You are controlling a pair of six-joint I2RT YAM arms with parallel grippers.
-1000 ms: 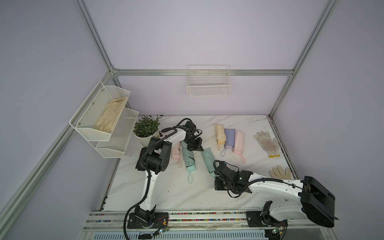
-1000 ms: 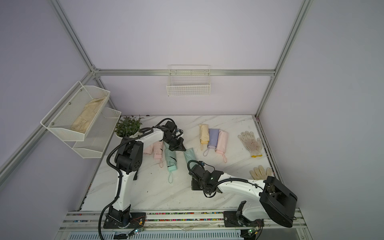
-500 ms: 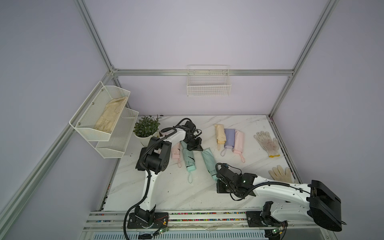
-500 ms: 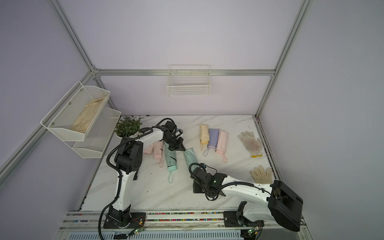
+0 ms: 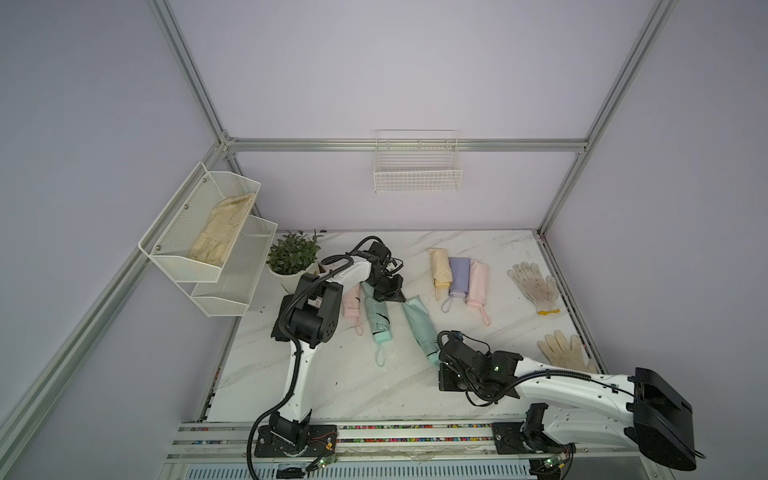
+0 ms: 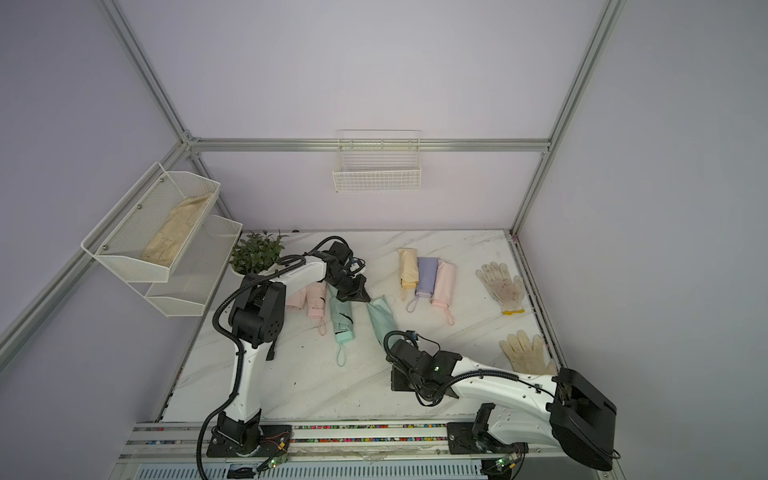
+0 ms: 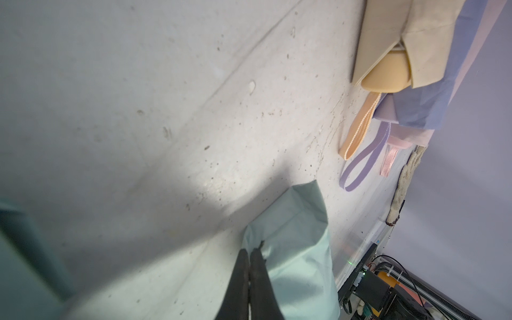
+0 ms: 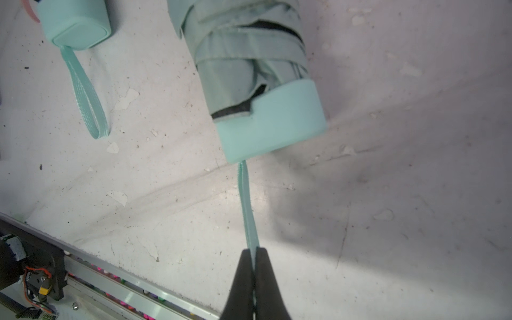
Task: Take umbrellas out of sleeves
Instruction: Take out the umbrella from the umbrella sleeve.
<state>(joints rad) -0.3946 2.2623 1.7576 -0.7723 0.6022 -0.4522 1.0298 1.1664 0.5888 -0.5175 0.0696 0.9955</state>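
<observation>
On the marble (image 5: 332,386), a creased mint umbrella (image 8: 249,69) protrudes from its sleeve (image 7: 293,263)

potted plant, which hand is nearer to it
Left. The left hand pinches the mint sleeve near the potted plant; the right hand holds the wrist loop of the mint umbrella farther off, toward the front rail.

Matt white marble-look table (image 8: 388,194), scuffed and grit-speckled. A mint umbrella (image 8: 249,55): creased pleated cloth canopy, smooth matt plastic handle cap (image 8: 277,124), ribbed woven wrist loop (image 8: 246,199). A mint sleeve (image 7: 299,263) of smooth thin cloth. White metal mesh shelf (image 5: 183,220); white knitted glove (image 5: 534,286).
</observation>
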